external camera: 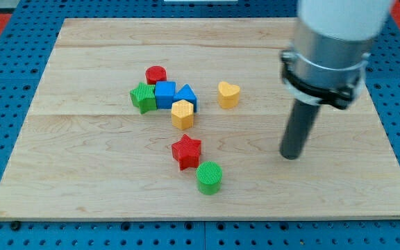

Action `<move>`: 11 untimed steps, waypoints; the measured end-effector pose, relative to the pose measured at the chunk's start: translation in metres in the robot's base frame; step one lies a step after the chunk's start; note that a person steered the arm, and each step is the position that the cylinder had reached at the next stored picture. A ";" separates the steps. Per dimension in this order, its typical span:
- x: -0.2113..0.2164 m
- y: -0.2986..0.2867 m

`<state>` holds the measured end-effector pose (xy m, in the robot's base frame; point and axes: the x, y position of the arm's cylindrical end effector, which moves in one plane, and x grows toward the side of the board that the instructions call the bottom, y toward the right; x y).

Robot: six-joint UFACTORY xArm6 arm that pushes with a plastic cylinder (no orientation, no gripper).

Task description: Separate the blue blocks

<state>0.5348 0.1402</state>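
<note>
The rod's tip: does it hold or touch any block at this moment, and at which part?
Nothing is held. My tip stands alone on the board, toward the view's right, apart from every block. The blue cube and blue triangle sit together.

A blue cube (165,94) and blue triangle (186,96) sit touching, side by side, left of the board's centre.

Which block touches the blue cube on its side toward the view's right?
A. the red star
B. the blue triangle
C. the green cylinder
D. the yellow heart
B: the blue triangle sits right against the blue cube on that side, while the other three blocks stand apart from it.
</note>
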 end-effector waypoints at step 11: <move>-0.183 -0.230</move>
<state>0.3519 -0.0894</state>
